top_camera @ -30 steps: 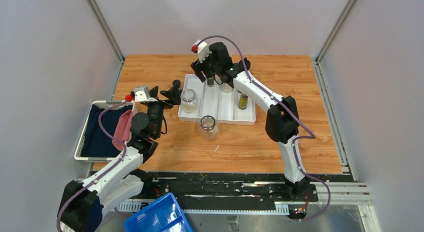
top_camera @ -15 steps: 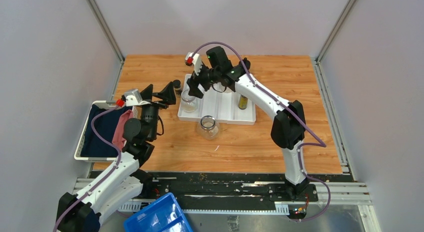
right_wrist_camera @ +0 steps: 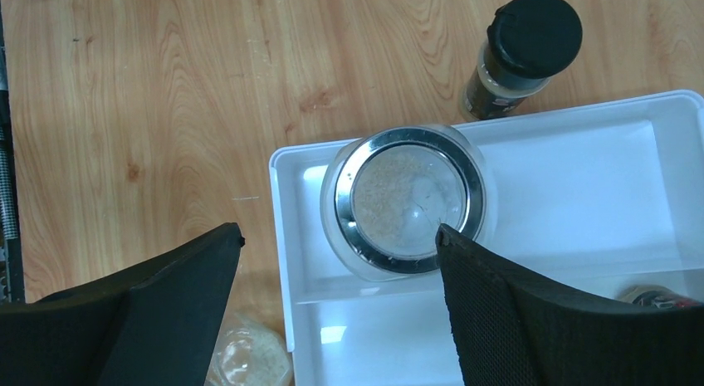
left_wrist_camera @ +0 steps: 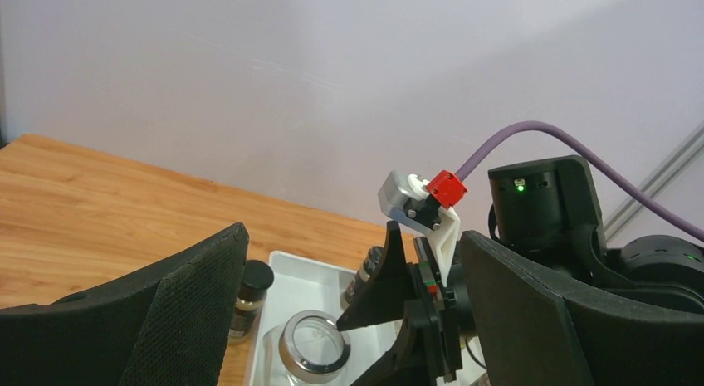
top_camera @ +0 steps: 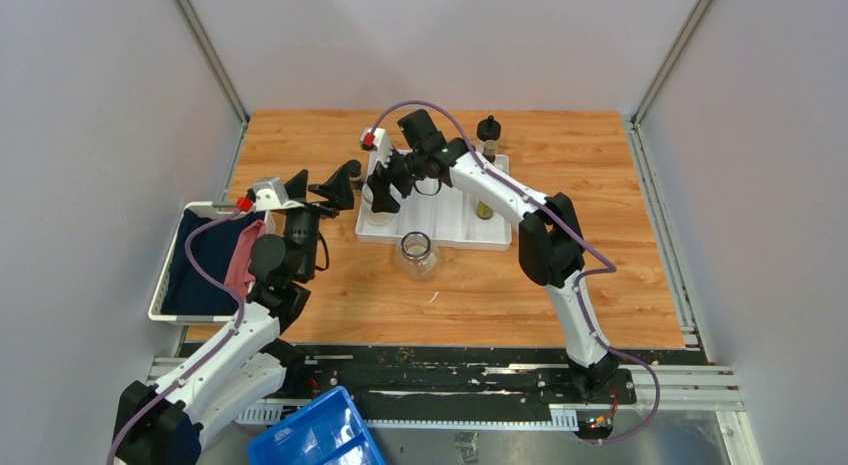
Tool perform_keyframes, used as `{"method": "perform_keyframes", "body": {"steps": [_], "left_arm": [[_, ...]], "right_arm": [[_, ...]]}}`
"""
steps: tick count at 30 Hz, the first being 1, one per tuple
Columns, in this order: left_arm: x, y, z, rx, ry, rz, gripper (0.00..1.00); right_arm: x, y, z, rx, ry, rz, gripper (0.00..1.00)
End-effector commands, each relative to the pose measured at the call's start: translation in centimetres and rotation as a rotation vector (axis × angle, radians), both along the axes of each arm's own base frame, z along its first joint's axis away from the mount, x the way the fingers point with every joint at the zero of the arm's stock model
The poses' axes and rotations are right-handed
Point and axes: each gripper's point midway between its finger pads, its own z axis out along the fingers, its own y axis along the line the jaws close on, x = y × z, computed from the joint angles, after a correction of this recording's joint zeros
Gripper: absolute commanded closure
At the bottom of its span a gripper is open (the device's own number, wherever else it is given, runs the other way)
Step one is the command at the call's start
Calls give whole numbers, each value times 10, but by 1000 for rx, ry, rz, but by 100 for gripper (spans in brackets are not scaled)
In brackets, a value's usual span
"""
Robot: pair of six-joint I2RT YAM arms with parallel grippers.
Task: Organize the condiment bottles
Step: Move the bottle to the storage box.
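Hovering straight above the upright glass jar [right_wrist_camera: 407, 202] in the white tray [right_wrist_camera: 581, 153], the right gripper [right_wrist_camera: 339, 232] holds its jaws apart, while the left gripper [top_camera: 325, 185], also agape, sits farther off.

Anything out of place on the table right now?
One clear glass jar stands on the table in front of the white tray, while its twin sits inside the tray. Nothing looks tipped.
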Motion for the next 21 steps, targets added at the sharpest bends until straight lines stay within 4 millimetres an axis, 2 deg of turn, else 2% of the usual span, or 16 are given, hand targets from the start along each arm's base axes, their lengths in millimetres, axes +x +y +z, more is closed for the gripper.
{"method": "perform_keyframes", "body": {"steps": [1,21], "left_arm": [[3,-1,-2,6,12,7,0],[4,-8,-5,25,15,-24,0]], "right_arm": [[-1,13,4,11,-20,43,9],[33,24,-28,-31,-60,-2,5]]}}
